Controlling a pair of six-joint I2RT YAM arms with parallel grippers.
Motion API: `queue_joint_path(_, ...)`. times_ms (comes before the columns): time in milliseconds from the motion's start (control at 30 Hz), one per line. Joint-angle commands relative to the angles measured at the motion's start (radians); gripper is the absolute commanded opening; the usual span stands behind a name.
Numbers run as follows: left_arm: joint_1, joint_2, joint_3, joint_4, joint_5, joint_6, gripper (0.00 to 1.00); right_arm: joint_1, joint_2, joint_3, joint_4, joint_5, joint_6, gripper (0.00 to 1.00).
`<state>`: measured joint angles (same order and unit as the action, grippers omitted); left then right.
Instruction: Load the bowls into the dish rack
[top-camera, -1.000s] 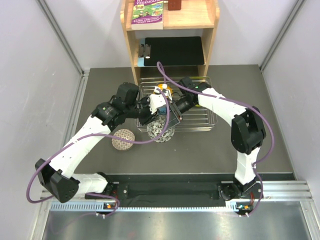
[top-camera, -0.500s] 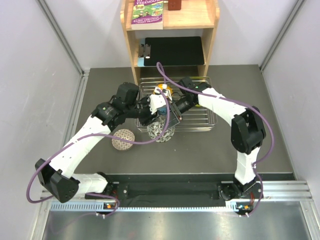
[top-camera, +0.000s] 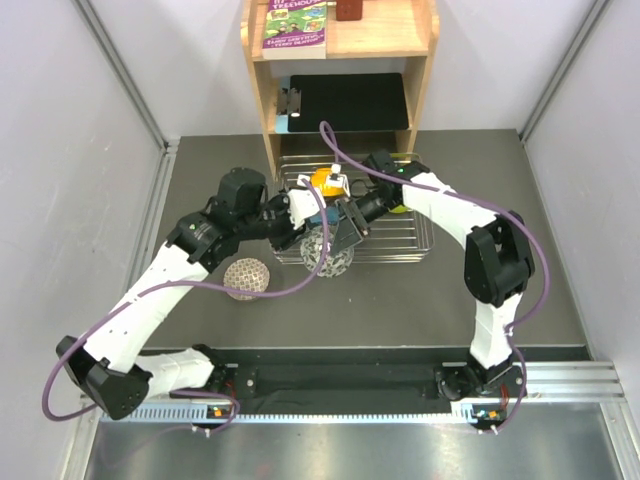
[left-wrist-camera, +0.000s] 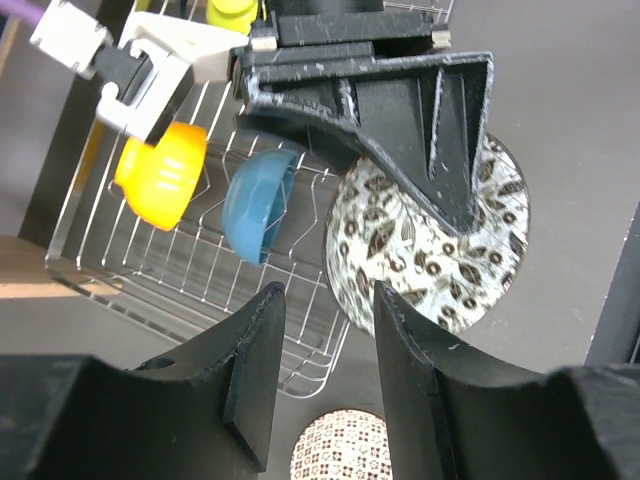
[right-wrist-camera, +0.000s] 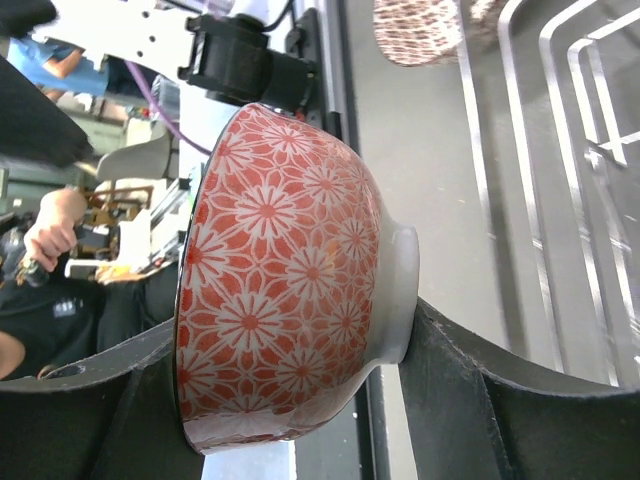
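My right gripper (right-wrist-camera: 290, 400) is shut on the pinkish patterned bowl (right-wrist-camera: 290, 280), one finger on its rim and the other on its foot, holding it on edge. In the top view this bowl (top-camera: 328, 250) is at the front left edge of the dish rack (top-camera: 400, 240). Its white inside with dark prints faces the left wrist camera (left-wrist-camera: 430, 250). My left gripper (left-wrist-camera: 325, 370) is open and empty just left of it. The orange bowl (top-camera: 325, 181) and the blue bowl (left-wrist-camera: 255, 205) stand in the rack, and the lime-green bowl (left-wrist-camera: 232, 12) shows partly. The net-pattern bowl (top-camera: 246, 278) lies upside down on the table.
A wooden shelf unit (top-camera: 340, 70) stands right behind the rack, with a black board on its lower shelf and a book on top. Grey walls close both sides. The right arm reaches across the rack's middle.
My left arm has drawn back to the left, away from the held bowl. The right gripper has moved the pinkish bowl slightly towards the rack. The orange bowl now shows more.
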<state>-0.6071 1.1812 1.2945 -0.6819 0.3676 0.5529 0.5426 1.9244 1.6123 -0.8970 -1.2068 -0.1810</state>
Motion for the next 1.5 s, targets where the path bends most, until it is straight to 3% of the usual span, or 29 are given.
queue_joint_path(0, 0.009, -0.037, -0.018, 0.038, -0.042, 0.015, 0.47, -0.052, -0.045, 0.063, 0.038, -0.007, 0.005, 0.00)
queue_joint_path(400, 0.076, -0.091, -0.139, 0.047, -0.085, 0.041, 0.46, -0.205, -0.053, 0.163, 0.009, 0.156, -0.009, 0.00)
queue_joint_path(767, 0.298, -0.146, -0.228, 0.054, -0.022, 0.002, 0.43, -0.227, -0.119, 0.078, 0.070, 0.602, -0.023, 0.00)
queue_joint_path(1467, 0.345, -0.253, -0.345, 0.059, -0.151, -0.047, 0.39, -0.225, -0.122, 0.040, 0.135, 1.087, 0.046, 0.00)
